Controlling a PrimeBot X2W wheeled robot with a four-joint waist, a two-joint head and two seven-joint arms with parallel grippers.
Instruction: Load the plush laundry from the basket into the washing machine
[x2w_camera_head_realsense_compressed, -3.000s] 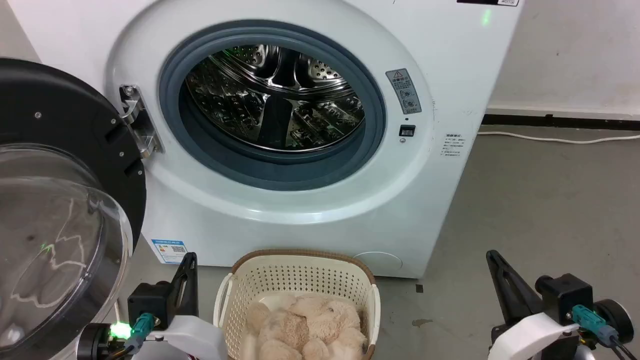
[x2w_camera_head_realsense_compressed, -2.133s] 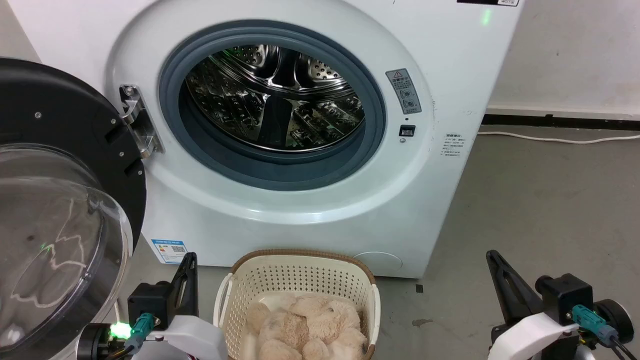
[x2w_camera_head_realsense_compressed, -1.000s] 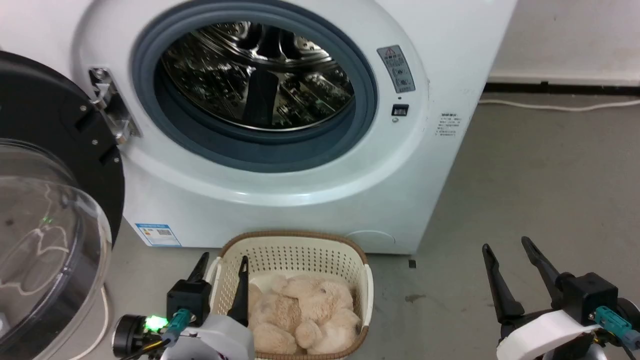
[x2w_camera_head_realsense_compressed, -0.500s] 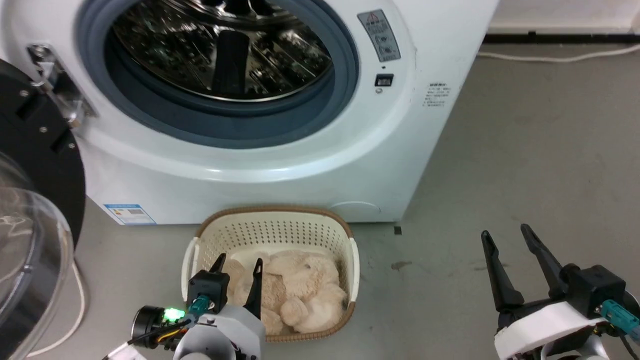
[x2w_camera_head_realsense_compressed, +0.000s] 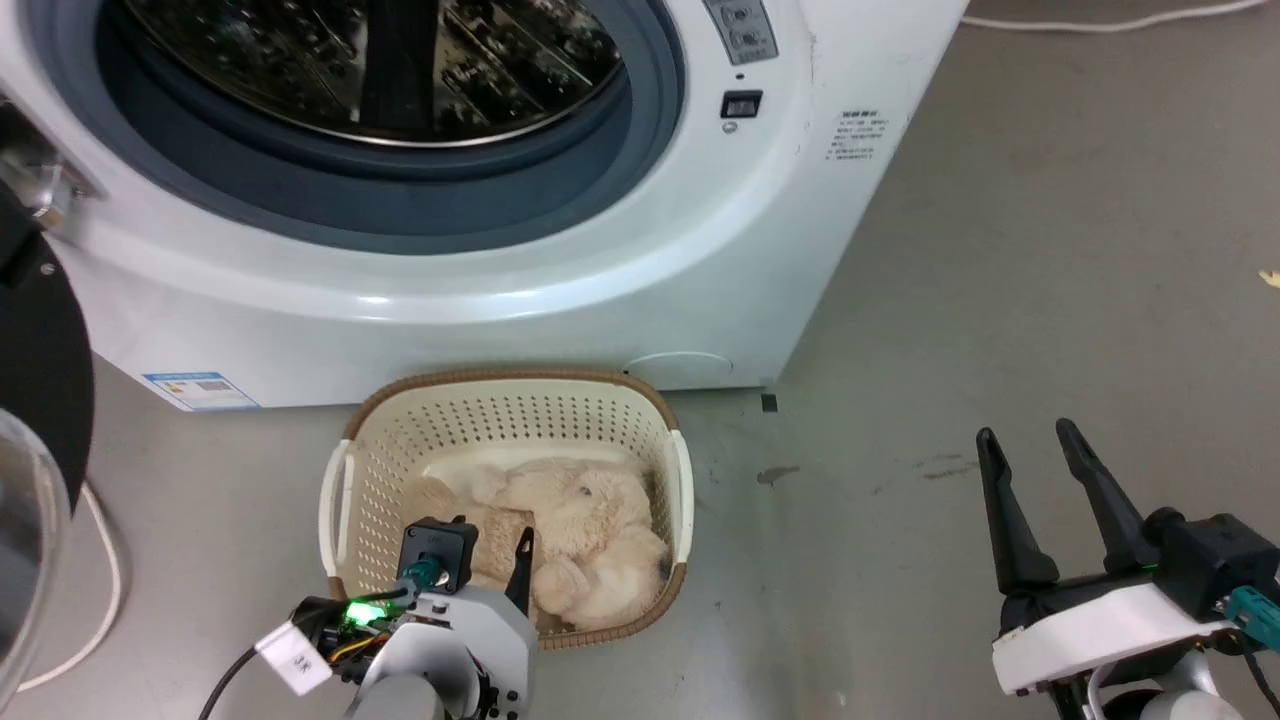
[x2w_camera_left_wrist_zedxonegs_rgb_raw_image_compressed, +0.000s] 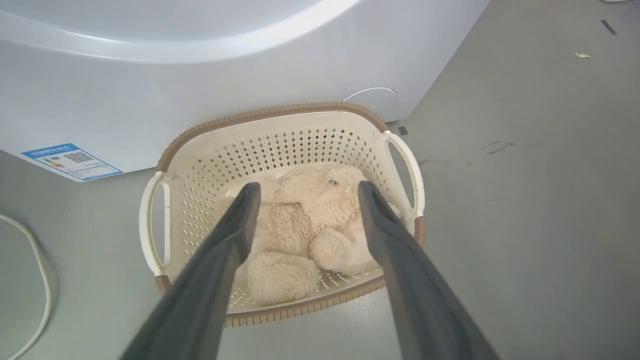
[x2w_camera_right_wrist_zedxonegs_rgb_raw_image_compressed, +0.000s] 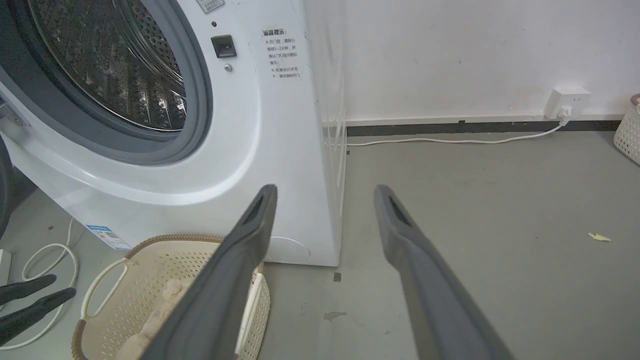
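Note:
The plush laundry (x2w_camera_head_realsense_compressed: 575, 520) is a fluffy cream-beige toy lying curled in the basket (x2w_camera_head_realsense_compressed: 500, 378), which stands on the floor against the front of the washing machine (x2w_camera_head_realsense_compressed: 560, 290). The machine's drum opening is uncovered. My left gripper (x2w_camera_head_realsense_compressed: 490, 530) hangs open over the basket's near side, just above the toy. In the left wrist view its fingers (x2w_camera_left_wrist_zedxonegs_rgb_raw_image_compressed: 235, 235) straddle the plush laundry (x2w_camera_left_wrist_zedxonegs_rgb_raw_image_compressed: 310, 220) without touching it, inside the brown rim of the basket (x2w_camera_left_wrist_zedxonegs_rgb_raw_image_compressed: 270, 111). My right gripper (x2w_camera_head_realsense_compressed: 1028, 432) stands open and empty over bare floor to the right; its wrist view (x2w_camera_right_wrist_zedxonegs_rgb_raw_image_compressed: 325, 188) faces the washing machine (x2w_camera_right_wrist_zedxonegs_rgb_raw_image_compressed: 280, 150).
The machine's black-rimmed door (x2w_camera_head_realsense_compressed: 40, 380) hangs open at the left. A white cable (x2w_camera_head_realsense_compressed: 100, 590) loops on the floor below it. Another cable (x2w_camera_right_wrist_zedxonegs_rgb_raw_image_compressed: 450, 141) runs along the wall to a socket (x2w_camera_right_wrist_zedxonegs_rgb_raw_image_compressed: 567, 100). A second white basket (x2w_camera_right_wrist_zedxonegs_rgb_raw_image_compressed: 631, 130) stands far right. Grey floor lies right of the machine.
The head camera has tilted down, so the machine slid up the picture. My left gripper moved down and to the right over the basket's near side, above the toy. The right gripper opened and hardly moved.

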